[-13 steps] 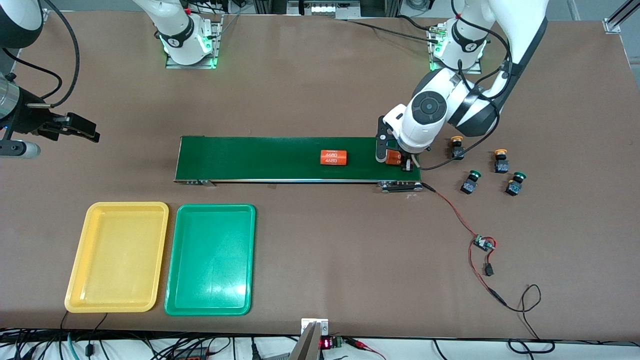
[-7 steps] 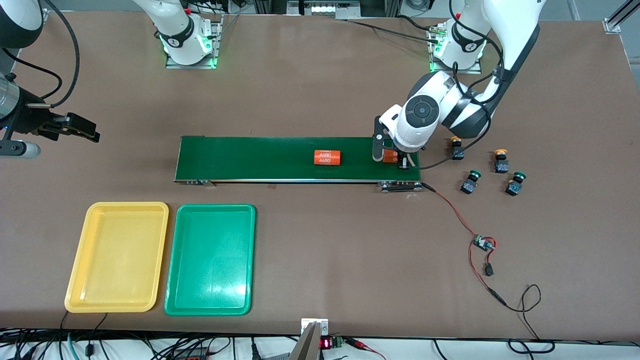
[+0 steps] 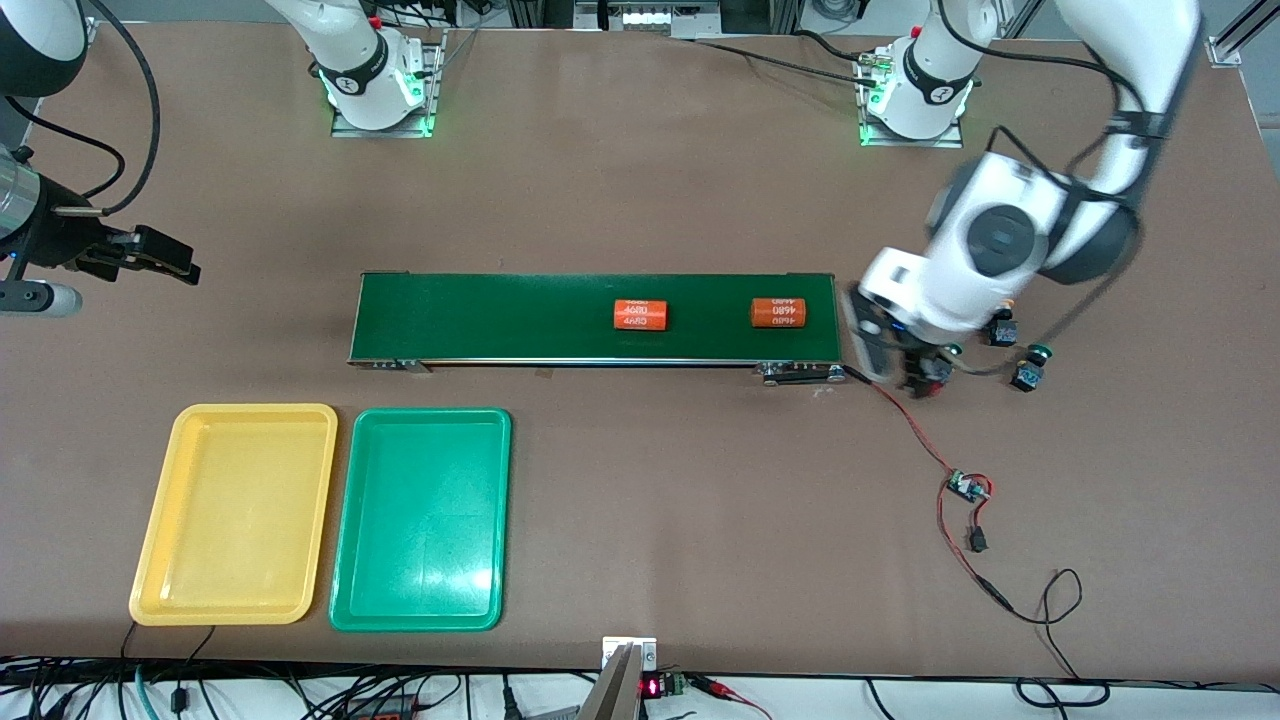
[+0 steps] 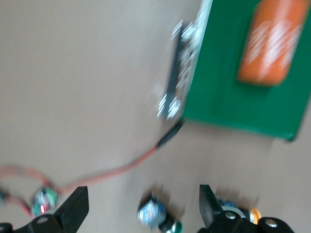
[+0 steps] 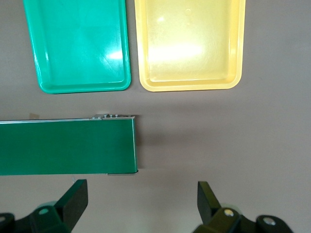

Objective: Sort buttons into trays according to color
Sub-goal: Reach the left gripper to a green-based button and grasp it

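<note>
Front view, left hand: left hand (image 3: 905, 365) hangs low over the tabletop (image 3: 650, 140) just off the conveyor belt (image 3: 500, 315) at the left arm's end, above the buttons; fingers spread, holding nothing.
Front view, buttons: green-capped button (image 3: 1030, 367) lies tipped over, cap toward the far side of the tabletop, long axis roughly across the belt's length. Another button (image 3: 1001, 331) peeks out from under the arm; its cap colour is hidden. The rest are covered by the arm.
Front view, belt load: two orange cylinders (image 3: 640, 314) (image 3: 778, 312) lie on the belt, axes along it; these are not buttons.
Front view, trays: yellow tray (image 3: 235, 515) and green tray (image 3: 420, 520) sit side by side, nearer the camera than the belt, toward the right arm's end; both hold nothing.
Front view, right hand: right hand (image 3: 150, 255) waits in the air off the belt's end.
Left wrist view: open fingers (image 4: 73, 208) frame a dark-bodied button (image 4: 154, 216) with a green cap, lying on its side; red wire (image 4: 121, 170) runs close by.
Right wrist view: right hand's fingers (image 5: 73, 201) stand wide apart, empty, over bare tabletop.
Risk: buttons crowd together and lie tipped, so closing may nudge a neighbour, snag the wire, or pinch the rounded cap and let it roll out.
</note>
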Tool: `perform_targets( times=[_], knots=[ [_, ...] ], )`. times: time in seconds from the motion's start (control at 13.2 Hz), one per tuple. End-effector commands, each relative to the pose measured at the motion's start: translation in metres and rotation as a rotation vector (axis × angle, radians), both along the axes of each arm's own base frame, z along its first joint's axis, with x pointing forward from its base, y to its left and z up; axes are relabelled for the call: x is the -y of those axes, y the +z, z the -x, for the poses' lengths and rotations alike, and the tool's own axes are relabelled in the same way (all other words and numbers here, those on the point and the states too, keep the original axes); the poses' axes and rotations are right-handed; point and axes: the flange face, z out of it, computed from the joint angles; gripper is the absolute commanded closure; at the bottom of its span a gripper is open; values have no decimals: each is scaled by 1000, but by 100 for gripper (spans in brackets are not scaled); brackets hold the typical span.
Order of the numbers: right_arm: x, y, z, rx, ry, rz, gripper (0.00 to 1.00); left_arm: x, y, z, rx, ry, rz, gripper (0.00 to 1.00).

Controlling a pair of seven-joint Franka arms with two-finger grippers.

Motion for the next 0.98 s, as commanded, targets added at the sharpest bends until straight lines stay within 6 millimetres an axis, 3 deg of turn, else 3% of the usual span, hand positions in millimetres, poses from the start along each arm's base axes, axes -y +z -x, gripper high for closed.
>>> perform_targets(
  times=[0.0, 0.15, 0.38, 0.68, 0.91],
  knots=[
    [-2, 1, 2, 3, 11, -8, 0, -76, -33, -11, -75, 348, 113, 0],
    [-1, 0, 2, 1, 10, -8, 0, -111, -55, -11, -124, 565, 156, 0],
    [-2, 0, 2, 1, 11, -8, 0, -118, -75, -8, -167, 813, 110, 0],
    [-3, 0, 2, 1, 13, -8, 0, -120, -110, -9, -150, 792, 60, 0],
    [-4, 0, 2, 1, 14, -8, 0, -120, -126, -7, -155, 787, 53, 0]
  ],
)
